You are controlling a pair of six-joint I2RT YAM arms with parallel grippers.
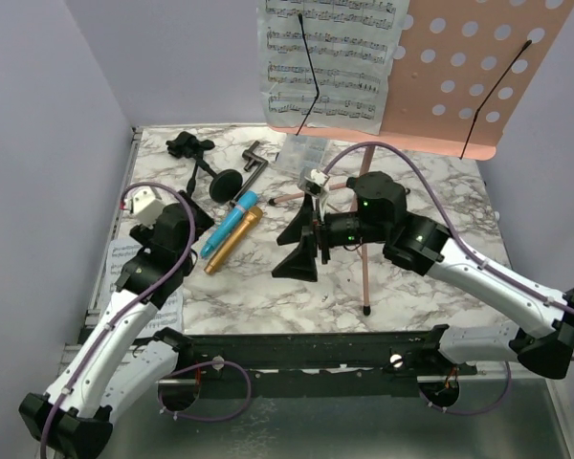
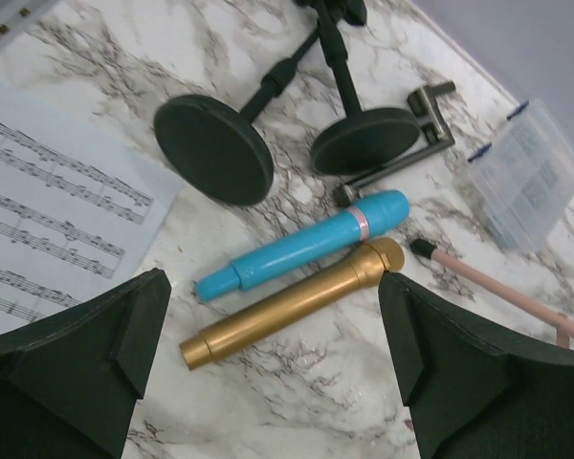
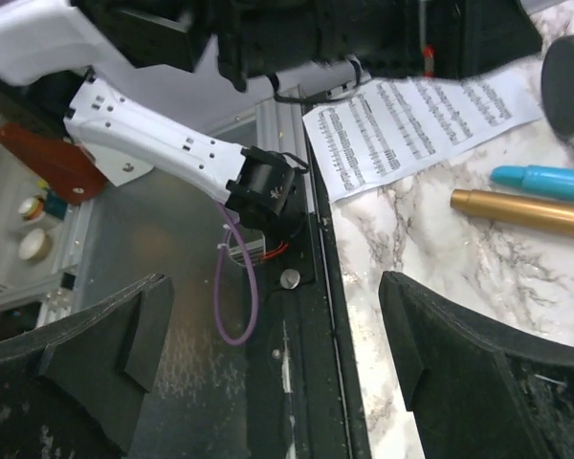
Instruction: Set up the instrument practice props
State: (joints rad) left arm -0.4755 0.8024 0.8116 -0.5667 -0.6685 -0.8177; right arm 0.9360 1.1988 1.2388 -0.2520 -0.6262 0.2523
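The pink perforated music rack [image 1: 469,67] stands at the back right on rose-gold tripod legs [image 1: 364,273], with a printed music page [image 1: 330,57] clipped on it. The blue microphone [image 1: 228,226] and gold microphone [image 1: 235,241] lie side by side on the marble table. Two black round-based poles [image 1: 220,182] lie behind them. My left gripper [image 1: 199,218] is open and empty, just left of the microphones; its wrist view shows the blue [image 2: 306,244] and gold [image 2: 292,304] ones ahead. My right gripper [image 1: 299,241] is open and empty, right of the microphones.
A loose music page [image 1: 143,287] lies under the left arm, also in the left wrist view [image 2: 48,220]. A clear plastic box [image 1: 306,153] and a grey metal bracket [image 1: 253,158] sit at the back. The right wrist view looks over the table's near edge [image 3: 320,316].
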